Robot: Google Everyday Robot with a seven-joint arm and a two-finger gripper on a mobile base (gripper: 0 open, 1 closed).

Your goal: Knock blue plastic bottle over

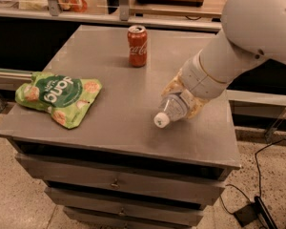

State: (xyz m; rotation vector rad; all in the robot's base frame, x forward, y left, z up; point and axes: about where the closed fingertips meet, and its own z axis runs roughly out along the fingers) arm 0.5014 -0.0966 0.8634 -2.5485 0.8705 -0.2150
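Note:
The blue plastic bottle (175, 108) is tipped over on the right side of the grey tabletop (124, 113). Its white cap (160, 120) points to the front left, close to the surface. My gripper (182, 99), at the end of the large white arm (238, 42) coming in from the upper right, has a yellowish finger on each side of the bottle's body and is starting to open. The rear part of the bottle is hidden by the gripper.
A red Coca-Cola can (137, 46) stands upright at the back middle of the table. A green snack bag (59, 97) lies flat at the left. The table has drawers below. A cable and plug (255, 209) lie on the floor at the right.

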